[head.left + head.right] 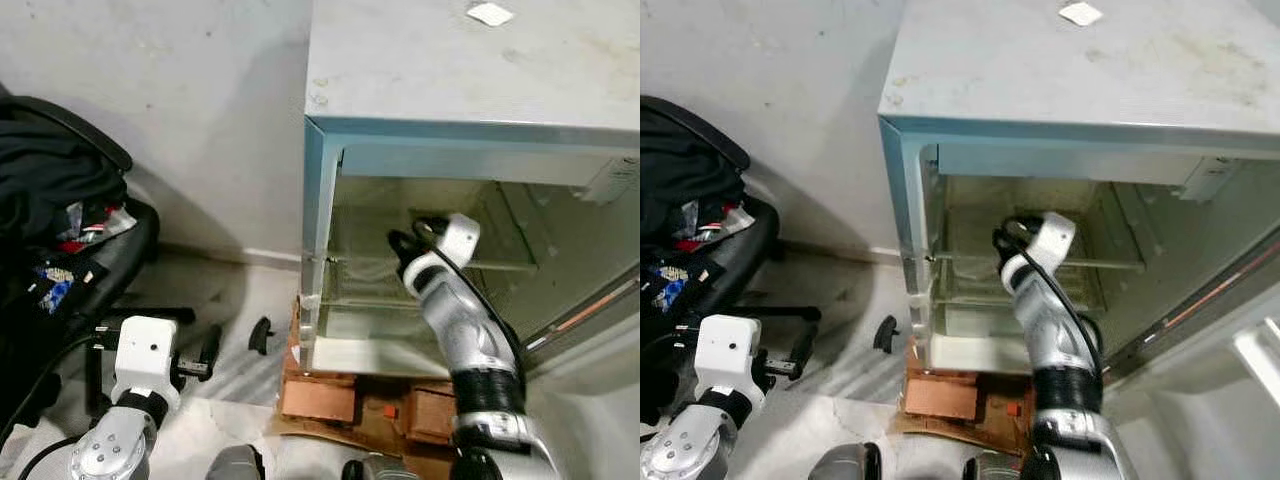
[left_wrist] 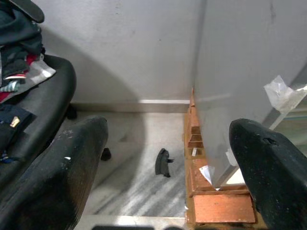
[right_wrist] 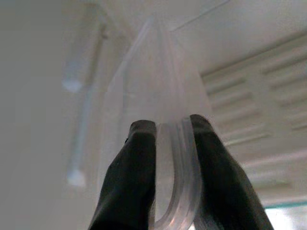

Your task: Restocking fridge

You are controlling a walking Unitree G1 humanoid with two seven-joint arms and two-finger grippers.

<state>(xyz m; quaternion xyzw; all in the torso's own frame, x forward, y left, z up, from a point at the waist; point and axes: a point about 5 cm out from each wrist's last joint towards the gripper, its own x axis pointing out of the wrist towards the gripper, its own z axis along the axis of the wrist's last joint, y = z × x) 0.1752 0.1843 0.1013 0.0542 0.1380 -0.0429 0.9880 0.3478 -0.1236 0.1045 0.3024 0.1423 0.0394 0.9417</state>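
Right arm reaching into the open fridge (image 1: 330,190).
Right gripper (image 3: 169,132) jaws pinch a clear plastic piece (image 3: 163,91); left gripper (image 2: 168,158) hangs low, jaws apart, near bricks (image 2: 216,206) and office chair (image 1: 100,250).

The fridge (image 1: 470,70) stands open at the front, so there is a wide way in. The right arm already reaches into it. The right gripper (image 3: 168,139) is pinched on a clear plastic piece (image 3: 163,81), which takes up the room just in front of it. A glass shelf (image 1: 1040,262) runs across the inside and splits the room into an upper part and a lower part. The fridge sits on bricks (image 1: 320,395), which stick out at its foot. On the left, a black chair (image 1: 110,260) piled with clothes (image 1: 50,170) blocks that side. Between the chair and the fridge there is open floor (image 2: 139,158), with just a small black piece (image 2: 163,163) lying on it. The left gripper (image 2: 163,172) hangs there with its fingers wide apart.
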